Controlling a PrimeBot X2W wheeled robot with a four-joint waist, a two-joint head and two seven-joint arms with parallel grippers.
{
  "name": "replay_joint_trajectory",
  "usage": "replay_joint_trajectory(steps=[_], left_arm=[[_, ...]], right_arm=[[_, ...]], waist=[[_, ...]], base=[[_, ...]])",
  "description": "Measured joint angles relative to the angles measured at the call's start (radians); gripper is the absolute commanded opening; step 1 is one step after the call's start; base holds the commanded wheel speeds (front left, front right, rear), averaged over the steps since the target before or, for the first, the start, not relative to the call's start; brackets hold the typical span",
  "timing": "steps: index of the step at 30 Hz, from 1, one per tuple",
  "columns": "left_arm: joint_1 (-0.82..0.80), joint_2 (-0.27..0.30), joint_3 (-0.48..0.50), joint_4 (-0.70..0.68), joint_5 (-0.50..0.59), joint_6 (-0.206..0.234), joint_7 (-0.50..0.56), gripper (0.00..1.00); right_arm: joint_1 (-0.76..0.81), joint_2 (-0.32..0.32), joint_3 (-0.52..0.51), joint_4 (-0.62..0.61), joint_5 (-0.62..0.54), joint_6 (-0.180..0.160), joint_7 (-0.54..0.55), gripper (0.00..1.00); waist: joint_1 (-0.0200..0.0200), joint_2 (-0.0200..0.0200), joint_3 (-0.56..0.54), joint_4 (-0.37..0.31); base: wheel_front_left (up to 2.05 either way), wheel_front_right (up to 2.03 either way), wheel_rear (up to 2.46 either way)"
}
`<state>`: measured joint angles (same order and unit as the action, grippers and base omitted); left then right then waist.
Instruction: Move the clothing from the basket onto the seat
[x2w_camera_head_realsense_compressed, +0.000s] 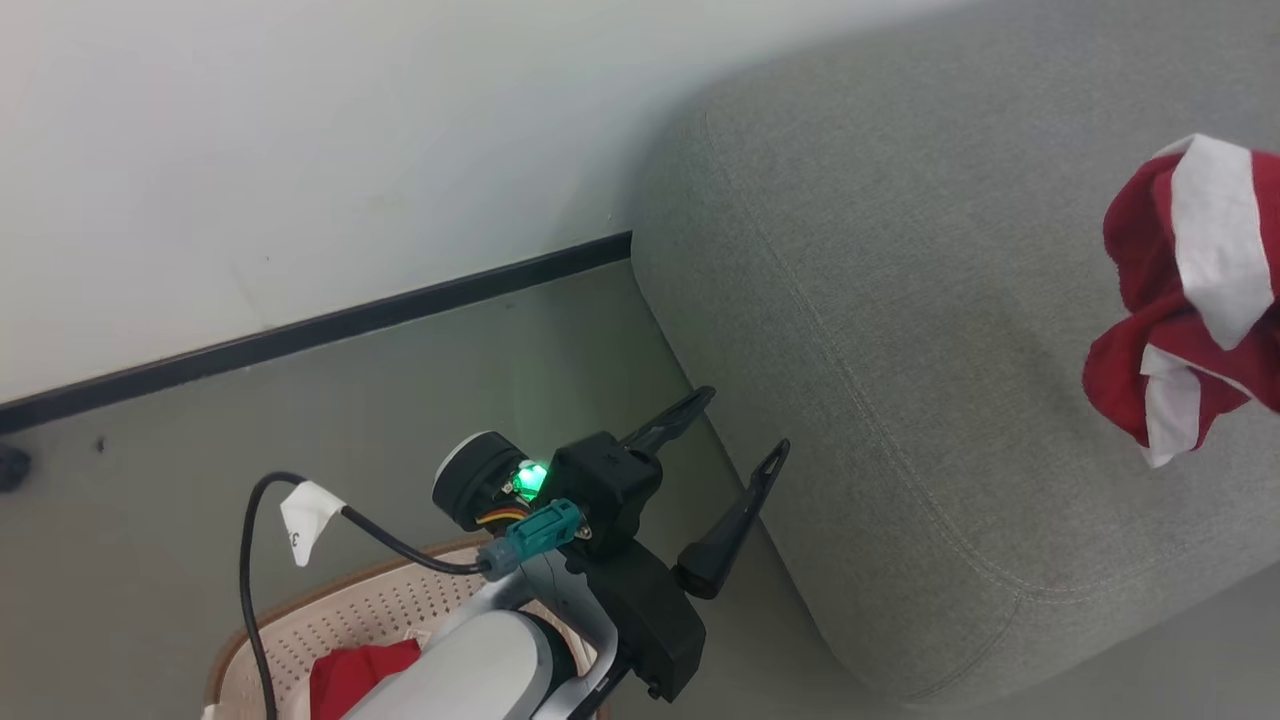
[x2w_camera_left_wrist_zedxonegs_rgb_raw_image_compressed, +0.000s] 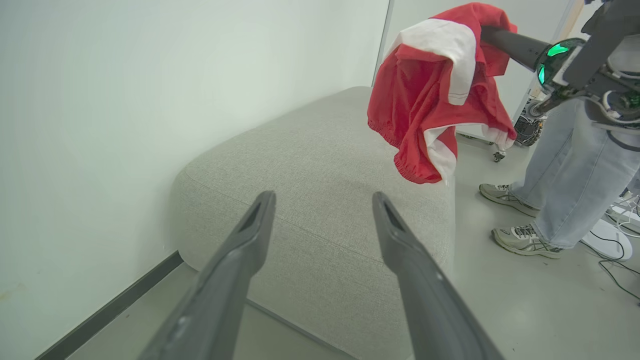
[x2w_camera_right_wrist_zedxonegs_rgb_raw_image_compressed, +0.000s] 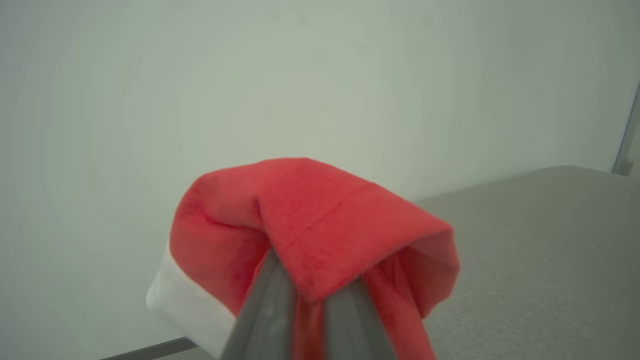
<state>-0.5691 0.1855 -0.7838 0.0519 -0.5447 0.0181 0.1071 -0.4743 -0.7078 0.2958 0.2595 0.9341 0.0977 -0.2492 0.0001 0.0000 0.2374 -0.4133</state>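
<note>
Right gripper (x2w_camera_right_wrist_zedxonegs_rgb_raw_image_compressed: 305, 295) pinches crumpled red-and-white garment (x2w_camera_right_wrist_zedxonegs_rgb_raw_image_compressed: 320, 215) (left gripper (x2w_camera_left_wrist_zedxonegs_rgb_raw_image_compressed: 322, 197) splayed) above woven grey seat (x2w_camera_left_wrist_zedxonegs_rgb_raw_image_compressed: 320, 145).

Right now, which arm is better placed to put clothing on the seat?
Right. The right gripper is shut on the red and white garment, which hangs over the seat. The left gripper is open and empty, off the seat's corner, near the basket.

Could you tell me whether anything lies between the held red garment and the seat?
Nothing visible does. The red and white garment hangs from the shut right end effector above the seat, with only air between them.
</note>
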Motion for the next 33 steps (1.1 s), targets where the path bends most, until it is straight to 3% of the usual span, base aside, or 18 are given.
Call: replay_joint_trajectory(steps=[20, 27, 33], left_arm=[[-0.147, -0.009, -0.009, -0.051, 0.056, 0.000, 0.066, 1.00], [-0.197, -0.027, -0.016, -0.066, 0.067, 0.000, 0.081, 1.00], [-0.239, -0.040, -0.025, -0.068, 0.083, -0.009, 0.085, 1.00]], right_arm=[[-0.306, -0.076, -0.043, 0.230, 0.061, 0.026, 0.000, 0.00], [-0.383, -0.135, -0.014, 0.251, 0.069, 0.026, 0.000, 0.00], [-0.433, -0.134, 0.041, 0.284, 0.070, 0.026, 0.000, 0.00]], waist=[[0.0002, 0.0001, 0.213, 0.086], [0.0002, 0.0001, 0.285, 0.118], [0.0002, 0.0002, 0.339, 0.141]], base=[[0.00, 0.00, 0.00], [0.00, 0.00, 0.00], [0.00, 0.00, 0.00]])
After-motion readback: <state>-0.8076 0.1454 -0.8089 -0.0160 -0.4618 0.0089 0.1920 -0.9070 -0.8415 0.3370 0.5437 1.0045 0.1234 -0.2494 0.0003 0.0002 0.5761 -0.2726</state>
